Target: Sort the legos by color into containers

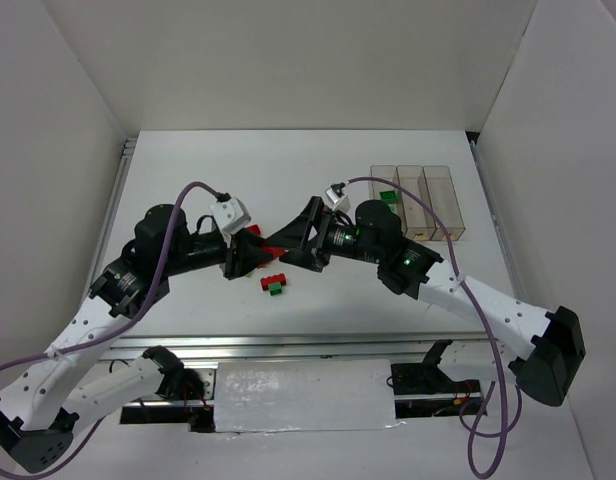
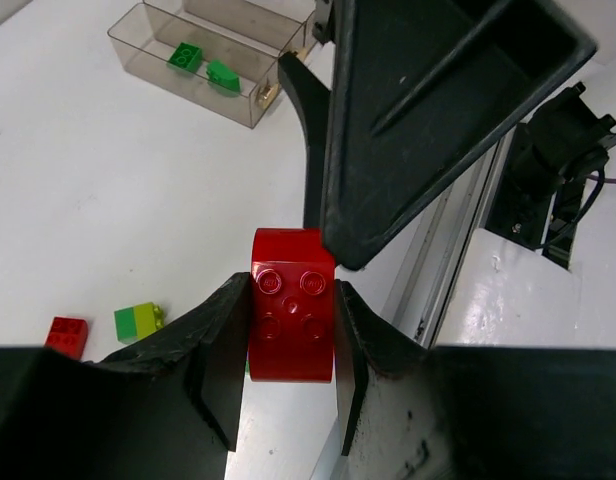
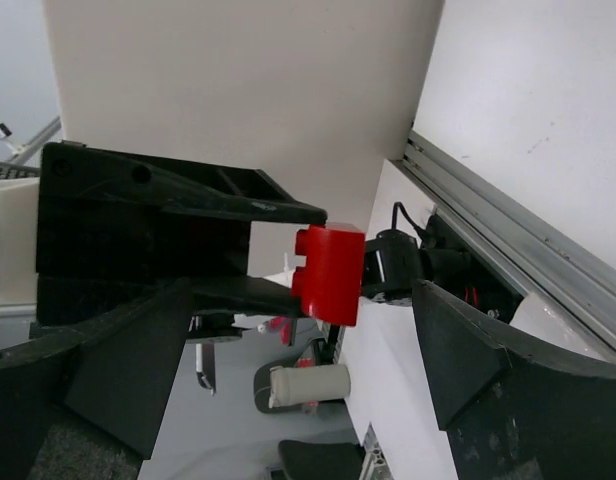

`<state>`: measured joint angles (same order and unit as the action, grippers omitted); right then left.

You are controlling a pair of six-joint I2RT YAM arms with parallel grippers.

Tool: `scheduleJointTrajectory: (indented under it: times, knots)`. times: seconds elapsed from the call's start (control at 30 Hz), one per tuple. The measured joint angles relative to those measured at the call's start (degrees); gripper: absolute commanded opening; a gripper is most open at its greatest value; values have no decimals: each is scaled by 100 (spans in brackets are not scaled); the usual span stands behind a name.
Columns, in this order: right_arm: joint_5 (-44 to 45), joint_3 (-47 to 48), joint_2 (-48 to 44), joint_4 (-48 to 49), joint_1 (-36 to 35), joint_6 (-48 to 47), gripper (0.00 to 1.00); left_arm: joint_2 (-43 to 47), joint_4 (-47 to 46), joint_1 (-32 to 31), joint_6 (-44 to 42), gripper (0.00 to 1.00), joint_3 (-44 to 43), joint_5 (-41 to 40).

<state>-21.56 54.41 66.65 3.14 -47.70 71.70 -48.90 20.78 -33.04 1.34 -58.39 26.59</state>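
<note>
My left gripper point(image 2: 293, 292) is shut on a red lego point(image 2: 293, 305), held in the air over the middle of the table point(image 1: 188, 180). The right gripper point(image 3: 303, 295) faces it, open wide, with the same red lego point(image 3: 330, 272) between its fingers and touching neither. From above, both grippers meet at the table's centre around the red lego point(image 1: 252, 238). The containers point(image 1: 438, 172) stand at the far right; the leftmost holds two green legos point(image 2: 184, 56). A red lego point(image 2: 66, 335) and a green and yellow-green lego point(image 2: 138, 320) lie loose on the table.
One black finger of the right gripper point(image 2: 428, 110) looms close above the held brick. A metal rail point(image 1: 288, 345) runs along the table's near edge. White walls close in the left, back and right sides.
</note>
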Motion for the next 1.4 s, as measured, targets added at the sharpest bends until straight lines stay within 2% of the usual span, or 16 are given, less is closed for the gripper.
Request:
scheduleJointTrajectory:
  times: [0.33,0.53,0.63,0.83,0.87,1.0,1.03,1.13,1.17,1.27,1.3,1.37,1.4]
  knots:
    - [264,-131,-625,-11,-284,11,93,186,17,-46,-264,0,7,-55]
    - [509,-129,-555,-131,-317,-50,89,269,20,-50,-286,0,26,90]
    - [629,-122,-402,-166,-317,-94,83,289,20,-50,-286,0,28,184]
    - [623,-70,-42,-105,-319,-173,53,297,74,-50,-289,0,55,321]
    - [590,-39,-4,-72,-323,-177,45,291,92,-50,-291,0,63,334]
    - [509,-4,33,81,-358,-173,32,286,136,-52,-289,0,66,361]
    - [511,-4,33,101,-372,-155,19,293,146,-52,-289,0,66,354]
    - [518,-11,31,129,-380,-140,0,304,175,-50,-286,0,66,323]
    - [520,-11,31,131,-380,-116,0,302,186,-50,-289,7,66,304]
    - [540,-26,31,168,-382,-66,0,299,195,-52,-273,39,66,210]
    - [560,-46,24,197,-385,-66,0,297,197,-61,-262,44,66,175]
    - [614,-85,13,245,-391,-63,0,291,188,-70,-275,99,66,114]
    - [581,-111,9,269,-402,-63,0,289,149,-76,-280,100,63,17]
